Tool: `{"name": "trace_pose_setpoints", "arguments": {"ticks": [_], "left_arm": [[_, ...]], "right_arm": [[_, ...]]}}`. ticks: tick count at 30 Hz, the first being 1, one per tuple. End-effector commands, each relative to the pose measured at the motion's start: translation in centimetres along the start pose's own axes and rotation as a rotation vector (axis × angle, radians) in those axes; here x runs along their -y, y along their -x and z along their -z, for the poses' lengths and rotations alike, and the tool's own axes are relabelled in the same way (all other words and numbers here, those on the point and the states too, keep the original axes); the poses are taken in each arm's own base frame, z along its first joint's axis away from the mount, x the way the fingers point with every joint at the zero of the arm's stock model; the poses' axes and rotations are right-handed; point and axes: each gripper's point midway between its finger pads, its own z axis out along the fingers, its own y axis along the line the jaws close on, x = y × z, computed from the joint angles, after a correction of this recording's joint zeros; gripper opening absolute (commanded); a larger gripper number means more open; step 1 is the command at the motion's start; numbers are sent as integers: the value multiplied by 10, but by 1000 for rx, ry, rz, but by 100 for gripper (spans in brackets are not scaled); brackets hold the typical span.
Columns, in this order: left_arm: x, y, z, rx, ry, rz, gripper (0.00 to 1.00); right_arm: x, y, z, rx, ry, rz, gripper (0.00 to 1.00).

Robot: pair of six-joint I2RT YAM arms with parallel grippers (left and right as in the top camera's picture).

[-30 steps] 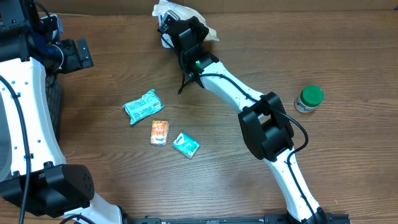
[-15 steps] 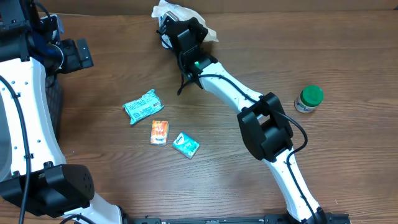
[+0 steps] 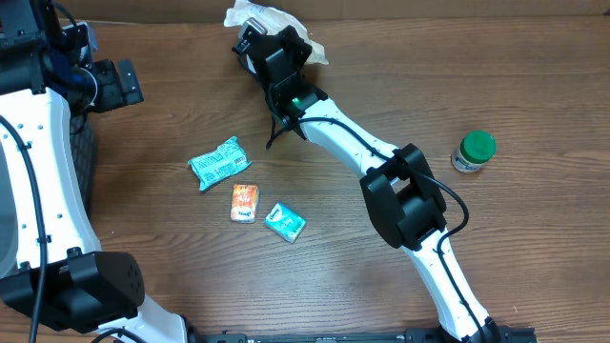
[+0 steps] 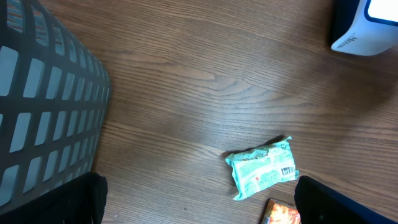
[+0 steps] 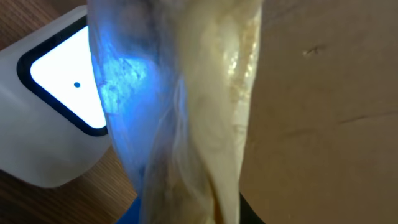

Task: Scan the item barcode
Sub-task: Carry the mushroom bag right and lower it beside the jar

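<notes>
Pinched in the nearly closed right claw (image 3: pixel 255 36): 1 crinkly clear plastic bag (image 5: pixel 205 112) with pale yellowish contents, hanging at the far edge of the brown wooden table (image 3: pixel 381 57), just in front of 1 white scanner (image 5: pixel 37 149) with a lit window. Judged light, limp and slippery; likely to sag, twist and crease over any barcode, none visible here. Best gripped at a gathered top edge, firmly but without crushing, leaving the printed face flat toward the window. Left claw (image 3: pixel 110 84) spread fully wide, holding nothing, hovering beside 1 dark mesh basket (image 4: pixel 43 93). Lying mid-table, well apart from the bag: 1 teal crimped foil packet (image 3: pixel 219 162), 1 small orange packet (image 3: pixel 244 202), 1 small teal box (image 3: pixel 285 222). Off to the right, 1 green-lidded jar (image 3: pixel 473 151).
</notes>
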Motion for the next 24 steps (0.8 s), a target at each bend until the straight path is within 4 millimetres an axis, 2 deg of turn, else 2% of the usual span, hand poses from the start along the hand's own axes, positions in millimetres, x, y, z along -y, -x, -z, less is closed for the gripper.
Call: {"name": "trace_pose_setpoints", "arguments": {"ticks": [1, 5, 8, 11, 13, 16, 21, 24], "left_arm": [[-3, 1, -5, -7, 7, -19, 100], [-3, 1, -5, -7, 7, -19, 100], [-3, 1, -5, -7, 7, -19, 100], [-3, 1, -5, -7, 7, -19, 99], [-3, 1, -5, -7, 7, -19, 100], [-3, 1, -5, -7, 7, -19, 99], [-3, 1, -5, -7, 7, -19, 100], [-3, 1, -5, -7, 7, -19, 100]], "right_arm": [[80, 38, 39, 71, -79, -168, 4], [107, 48, 71, 94, 1, -255, 4], [113, 53, 101, 116, 151, -331, 4], [121, 51, 132, 107, 296, -488, 4], [130, 42, 150, 65, 379, -621, 4], [134, 21, 174, -15, 521, -724, 4], [128, -23, 204, -161, 784, -794, 4], [123, -48, 213, -251, 918, -839, 4]]}}
